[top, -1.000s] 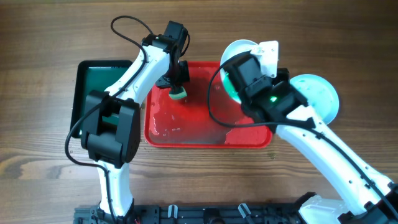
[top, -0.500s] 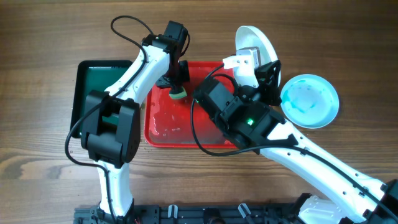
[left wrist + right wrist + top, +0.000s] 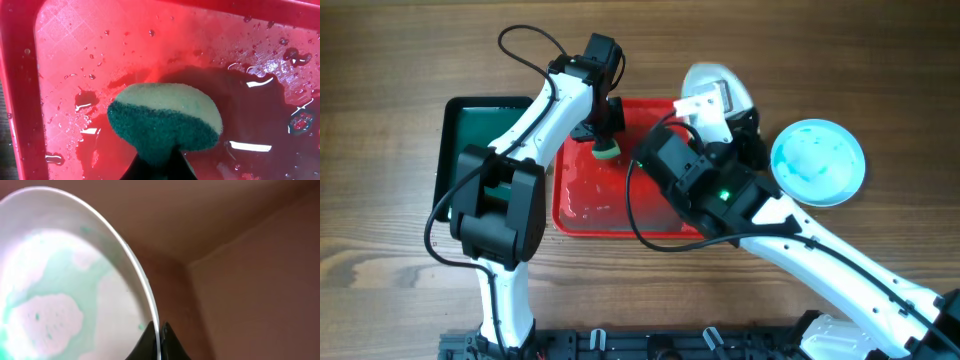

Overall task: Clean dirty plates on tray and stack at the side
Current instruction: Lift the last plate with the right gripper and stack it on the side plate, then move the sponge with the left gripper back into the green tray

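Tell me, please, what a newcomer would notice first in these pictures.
The wet red tray in the middle stands out, with the left gripper holding a sponge over it. The right gripper pinches the rim of a green-smeared white plate at the tray's far right corner; an aqua plate lies further right.

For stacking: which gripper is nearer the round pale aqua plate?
Right: right gripper holds a white plate near the aqua plate; left gripper is farther, over the red tray.
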Tool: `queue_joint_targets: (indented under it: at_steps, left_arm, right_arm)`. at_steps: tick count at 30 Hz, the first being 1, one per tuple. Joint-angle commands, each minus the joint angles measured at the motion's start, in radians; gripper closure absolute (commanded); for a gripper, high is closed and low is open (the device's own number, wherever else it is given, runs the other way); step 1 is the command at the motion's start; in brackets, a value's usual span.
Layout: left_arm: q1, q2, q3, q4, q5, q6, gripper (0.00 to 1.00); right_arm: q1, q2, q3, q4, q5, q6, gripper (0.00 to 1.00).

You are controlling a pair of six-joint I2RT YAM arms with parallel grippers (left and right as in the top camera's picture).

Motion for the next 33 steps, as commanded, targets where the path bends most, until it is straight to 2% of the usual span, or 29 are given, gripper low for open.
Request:
queue_joint_targets:
  at_steps: [1,3,6,8,11,16,19,21,27,32,33]
  left_arm:
    - [0.003,-0.02,-0.005,0.013,0.011,0.009,0.96]
    - [0.003,-0.02,-0.005,0.021,0.011,0.008,0.96]
    - [0.003,-0.02,-0.005,0.026,0.011,0.009,0.96]
    - [0.003,-0.02,-0.005,0.025,0.011,0.009,0.96]
    - [0.003,-0.02,-0.005,0.026,0.008,0.009,0.96]
    - [0.003,-0.02,-0.005,0.026,0.008,0.013,0.96]
    - [0.003,-0.02,-0.005,0.026,0.008,0.012,0.96]
    - [0.003,-0.02,-0.005,0.03,0.008,0.012,0.96]
    - [0.003,-0.02,-0.005,0.041,0.007,0.012,0.96]
    - [0.003,-0.02,-0.005,0.048,0.008,0.012,0.96]
    - [0.003,-0.02,-0.004,0.049,0.008,0.012,0.96]
  right_arm:
    - [-0.082,-0.018,-0.011,-0.048,-0.447,0.115,0.96]
    - [-0.149,-0.018,-0.028,-0.048,-0.621,0.121,0.96]
    - [-0.325,-0.023,-0.03,-0.018,-0.948,0.113,0.96]
    - [-0.466,-0.029,-0.03,0.009,-1.126,0.065,0.96]
    - [-0.704,-0.029,-0.036,0.016,-1.287,0.042,0.96]
    - [-0.983,-0.028,-0.061,0.035,-1.31,0.067,0.96]
    - [-1.133,-0.028,-0.149,0.082,-1.241,0.132,0.96]
    - [-1.246,-0.028,-0.278,0.18,-1.156,0.199,0.96]
    - [-1.3,-0.009,-0.463,0.419,-1.157,0.2,0.96]
    - [-1.3,0.018,-0.504,0.452,-1.259,0.175,0.94]
    - [-1.3,0.018,-0.504,0.449,-1.291,0.15,0.81]
